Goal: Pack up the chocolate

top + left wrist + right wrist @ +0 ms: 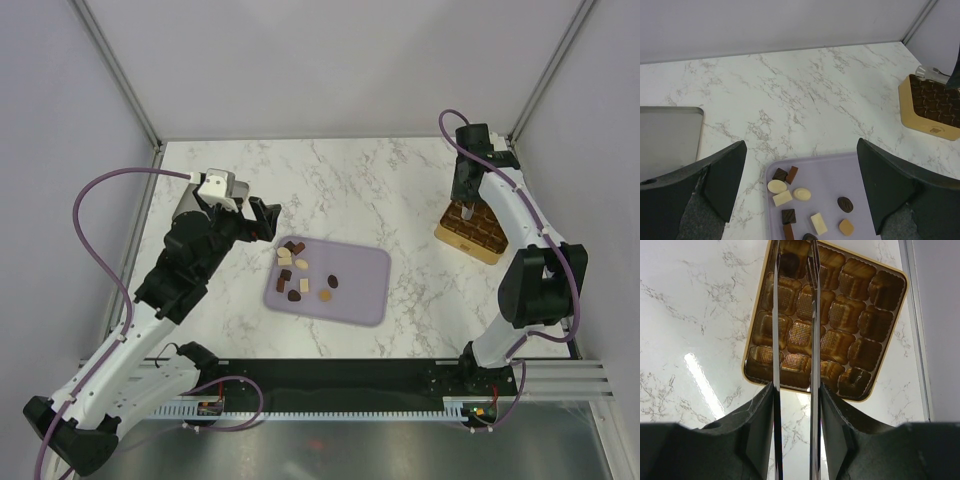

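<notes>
Chocolate [300, 275]: loose on the left half of the tray [362, 296], about ten small pieces in dark brown, mid brown and cream-white. Packed closest at the tray's far-left corner, with a dark oval and a caramel-coloured piece set a little apart toward the middle. Not touched by either gripper.

Tray: lilac, flat on the marble table [340, 180], roughly mid-table.

Left gripper [265, 220]: hanging just beyond the tray's far-left corner, jaws spread wide, nothing between them. From its wrist camera, looking down between the two fingers [725, 180] onto the pieces. At that view's left edge, part of a grey metal sheet [670, 140] lying on the table.

Right gripper [792, 405]: well apart from the tray, at the far right, pointed down over the box [478, 236], fingers clamped on the tongs [776, 335].

Tongs: squeezed nearly together, the two blades running almost parallel with only a narrow gap, reaching down over the left part of the box. Tips cut off by the top edge of the wrist view; cannot tell whether anything is pinched there. A dark round shape visible in a cell between the blades near that edge, too unclear to name.

Box: gold, many-celled, resting on the table near the right wall, turned slightly askew.
</notes>
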